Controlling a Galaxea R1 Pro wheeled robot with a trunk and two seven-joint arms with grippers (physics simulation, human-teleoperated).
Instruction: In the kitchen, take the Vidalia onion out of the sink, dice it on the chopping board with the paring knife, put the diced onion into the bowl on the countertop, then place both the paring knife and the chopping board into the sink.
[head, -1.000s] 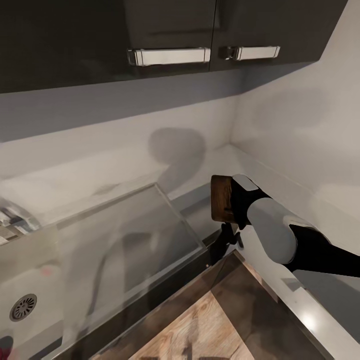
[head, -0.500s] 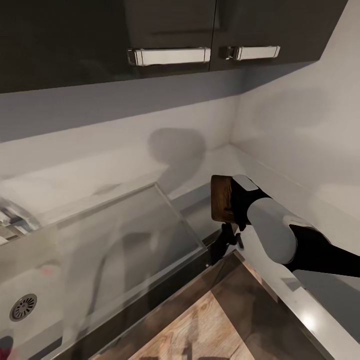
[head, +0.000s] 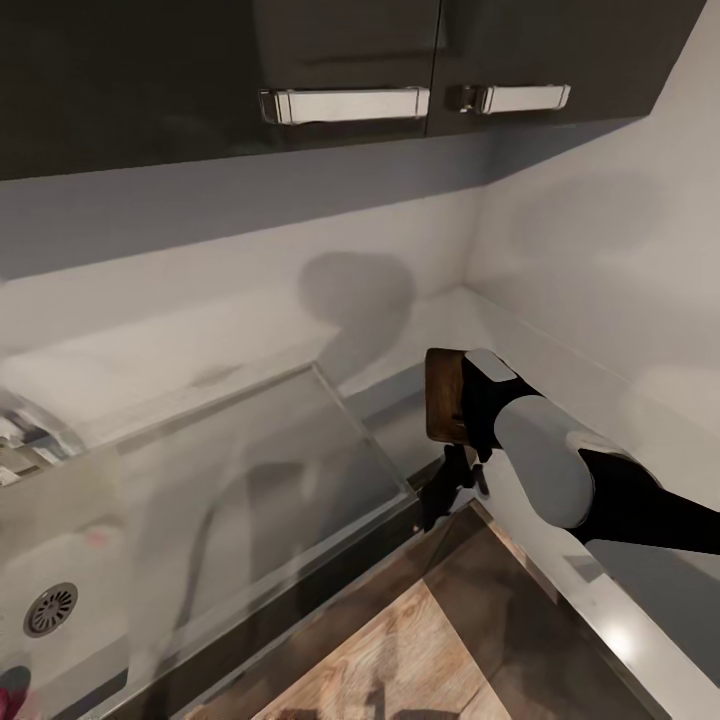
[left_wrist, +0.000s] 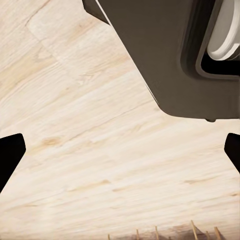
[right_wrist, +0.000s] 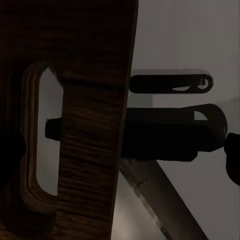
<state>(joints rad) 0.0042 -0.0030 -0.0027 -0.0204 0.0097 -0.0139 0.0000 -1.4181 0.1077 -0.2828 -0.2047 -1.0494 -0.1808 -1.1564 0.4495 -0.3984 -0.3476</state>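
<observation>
Kitchen corner: grey countertop (head: 560, 370) runs under dark wall cabinets (head: 340, 60), sink (head: 250, 480) off to one side.
Chopping board (head: 441, 395): standing on the countertop past the sink's drainboard end; looks stiff, slick wood, probably not heavy, best pinched by the slot-handle end (right_wrist: 40, 150).
Right gripper (head: 462, 400): jaws wide open at the board's handle end.
Left gripper (left_wrist: 120, 150): jaws wide apart, nothing in them, just wood floor (left_wrist: 100, 175) below.
</observation>
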